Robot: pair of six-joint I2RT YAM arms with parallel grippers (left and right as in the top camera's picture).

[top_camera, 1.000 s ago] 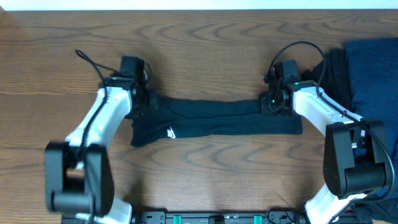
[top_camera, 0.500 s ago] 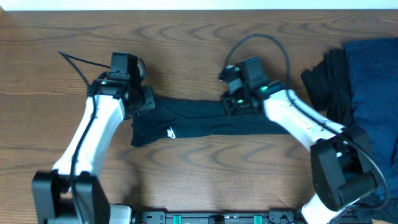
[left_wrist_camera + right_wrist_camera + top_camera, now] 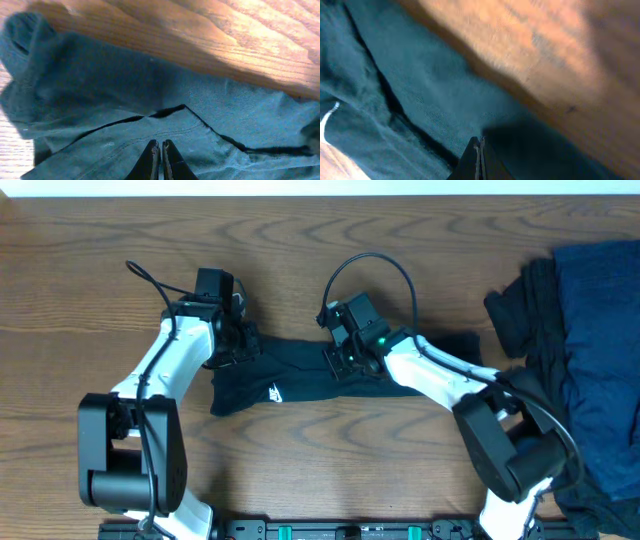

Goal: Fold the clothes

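Black cloth is under both pincers, which are empty. The left pincer [image 3: 238,343] is shut tight on nothing above the left end of the black T-shirt [image 3: 290,380], and the right pincer [image 3: 343,360] above cloth near its middle. The T-shirt lies in a long strip on the wooden tabletop [image 3: 320,260] — I think a fold across is half made. Only the overhead view shows the navy and black pile [image 3: 590,330] at the right — not folded yet. The wrist views show the cloth's layers up close.
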